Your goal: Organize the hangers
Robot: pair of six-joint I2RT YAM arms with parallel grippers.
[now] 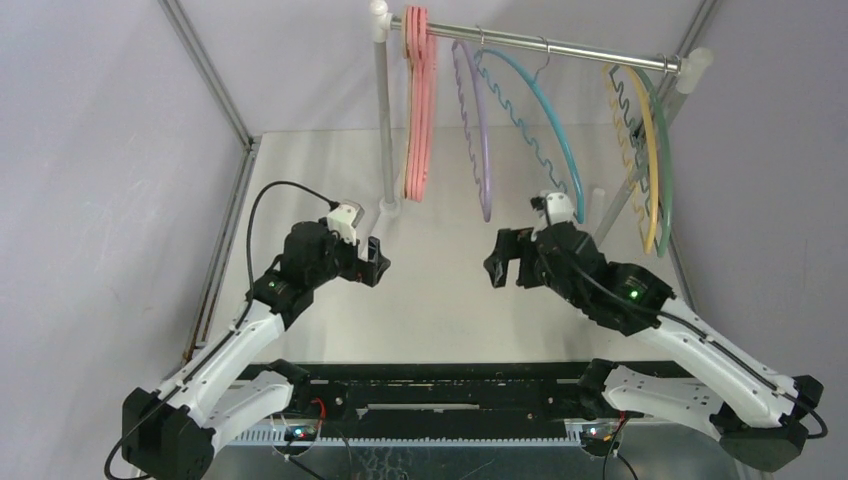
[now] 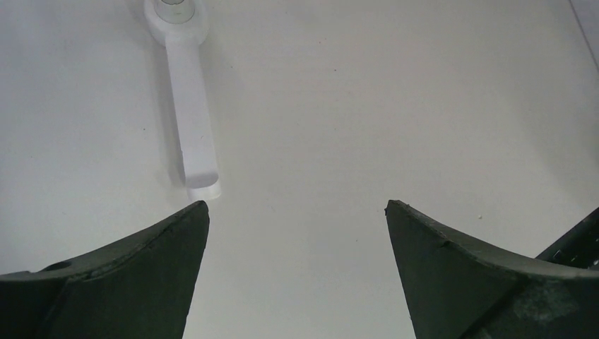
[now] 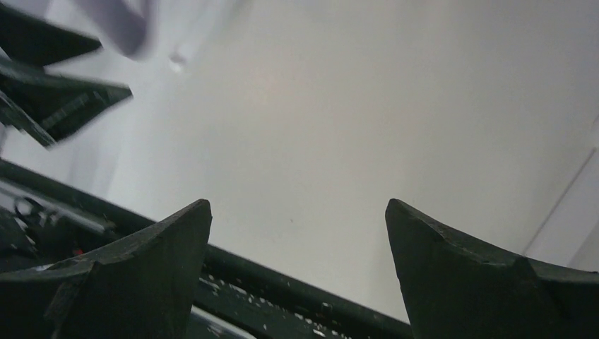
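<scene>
The hangers all hang on the grey rail (image 1: 560, 44) at the back. The pink hangers (image 1: 419, 110) are bunched at its left end. A purple hanger (image 1: 476, 140) and a blue hanger (image 1: 545, 110) with wavy bars hang in the middle. A yellow hanger (image 1: 648, 150) and a green hanger (image 1: 664, 150) hang at the right end. My left gripper (image 1: 378, 258) is open and empty low over the table, near the left pole's foot (image 2: 192, 120). My right gripper (image 1: 497, 262) is open and empty, below the purple and blue hangers.
The rail stands on white poles: the left pole (image 1: 383, 110) just left of the pink hangers, the right pole (image 1: 640, 170) slanting down at the right. A black base bar (image 1: 450, 385) runs along the near edge. Grey curtain walls enclose the white table (image 1: 440, 310).
</scene>
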